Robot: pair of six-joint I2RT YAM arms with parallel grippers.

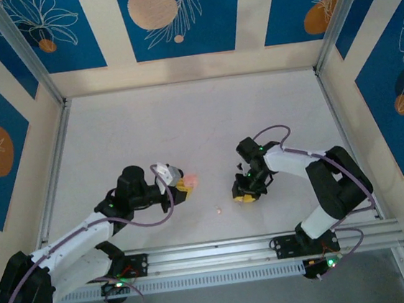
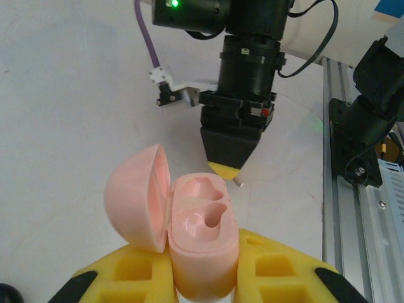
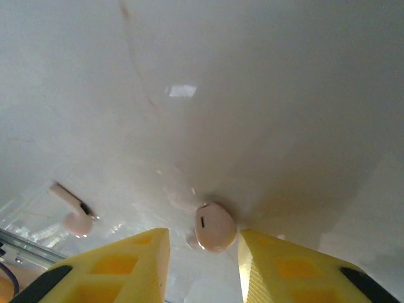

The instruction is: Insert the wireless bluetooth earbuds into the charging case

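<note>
Left claw (image 1: 182,185) clamps the open pink case (image 2: 202,246); right claw (image 3: 204,238), jaws apart, straddles an earbud (image 3: 214,227) amid open table (image 1: 185,124).

No lettering, number or brand mark is legible: the pink charging case (image 2: 203,249) is plain, and the far blue wall panels (image 1: 210,20) carry only leaf drawings and circles.

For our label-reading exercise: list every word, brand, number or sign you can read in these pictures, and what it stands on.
None can be read.
The open pale pink plastic charging case bears no lettering.
The small pale pink earbud shows just a short dark slit, no character.
The blue wall panels carry leaf and circle patterns, no words.
</note>
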